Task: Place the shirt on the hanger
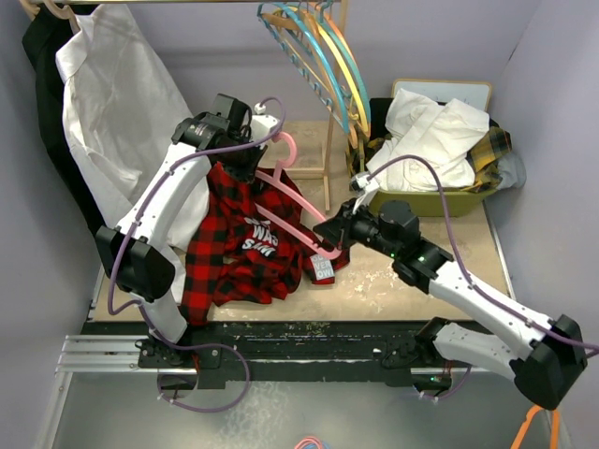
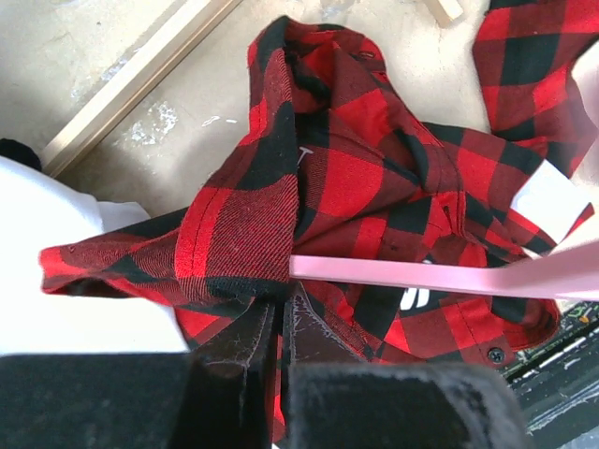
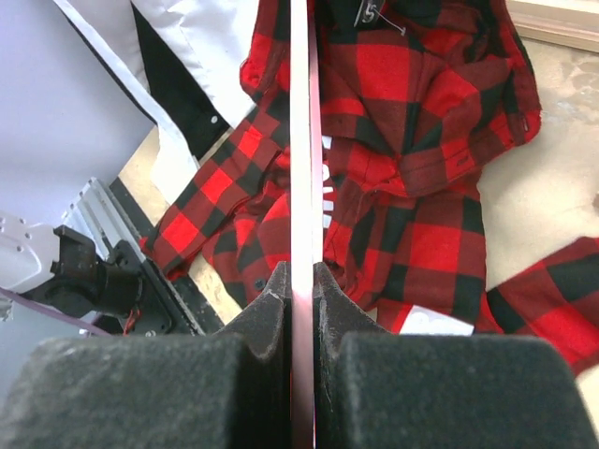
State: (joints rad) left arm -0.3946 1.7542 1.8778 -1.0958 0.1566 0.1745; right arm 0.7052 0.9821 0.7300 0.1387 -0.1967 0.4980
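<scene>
The red-and-black plaid shirt (image 1: 239, 248) hangs crumpled over the table from its collar, white lettering showing. My left gripper (image 1: 245, 161) is shut on the shirt's collar edge (image 2: 234, 253) and holds it up, fingertips (image 2: 245, 323) pinching the cloth. The pink hanger (image 1: 298, 201) runs diagonally through the shirt, its hook near the left gripper. My right gripper (image 1: 337, 227) is shut on the hanger's bar (image 3: 301, 168), fingers (image 3: 270, 299) on both sides of it. In the left wrist view the pink bar (image 2: 440, 276) comes out from under the collar fold.
A plain white shirt (image 1: 117, 103) hangs at the back left. Blue, yellow and orange hangers (image 1: 323, 56) hang on a wooden rack at the back. A green bin (image 1: 440, 192) with white and yellow-green plaid cloth stands at the right.
</scene>
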